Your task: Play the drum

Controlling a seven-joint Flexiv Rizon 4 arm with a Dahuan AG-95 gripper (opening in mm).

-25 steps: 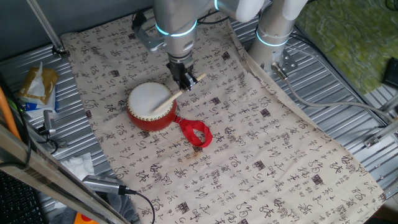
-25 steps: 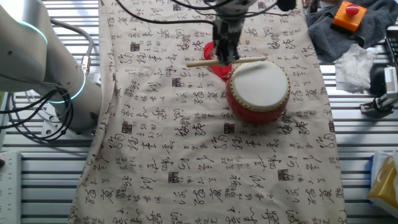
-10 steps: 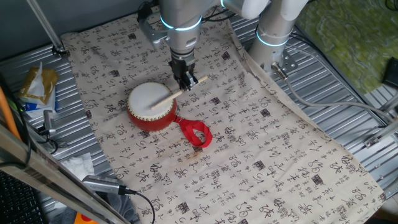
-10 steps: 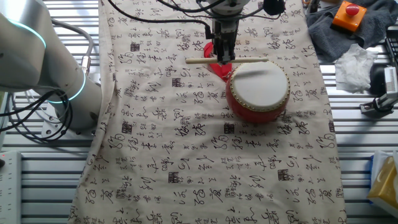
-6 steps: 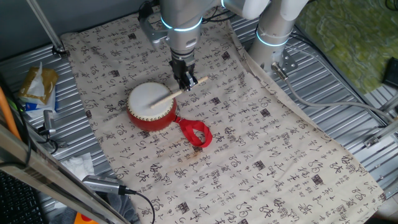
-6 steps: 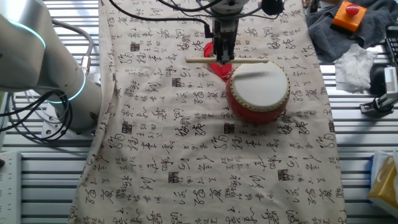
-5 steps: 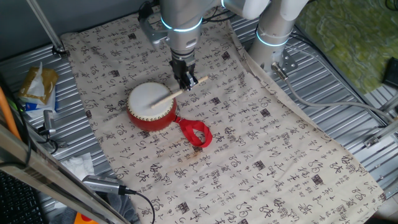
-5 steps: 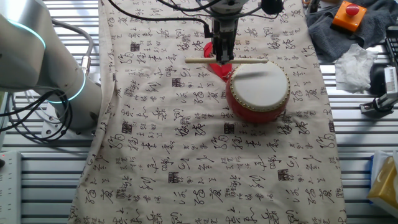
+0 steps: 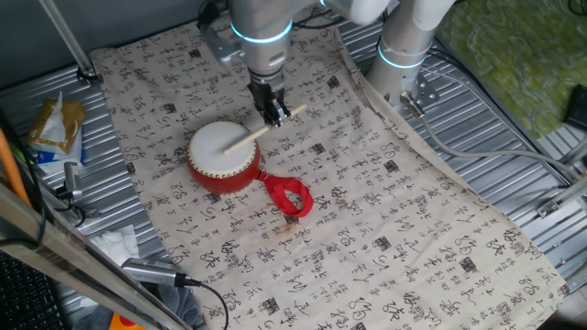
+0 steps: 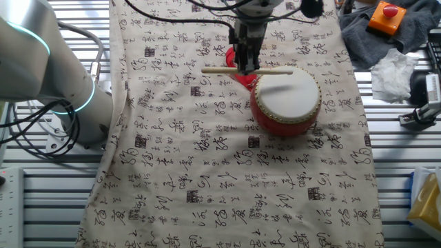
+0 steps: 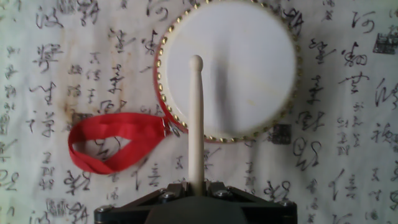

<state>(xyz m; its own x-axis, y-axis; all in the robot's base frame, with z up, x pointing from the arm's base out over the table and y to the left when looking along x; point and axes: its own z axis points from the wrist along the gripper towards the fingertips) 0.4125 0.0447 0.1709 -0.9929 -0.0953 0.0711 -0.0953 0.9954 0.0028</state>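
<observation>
Gripper (image 9: 273, 114): it pinches the thin pale wooden stick (image 11: 196, 118) tight.
Risk: you could miss the small red round drum (image 9: 223, 156) if the stick slips sideways.

Drum (image 11: 229, 68) top rim cut off (hand view); stick (image 11: 196, 124) base hidden.

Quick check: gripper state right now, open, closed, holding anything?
Gripper: closed on the drumstick, whose tip is over the drum head.
</observation>
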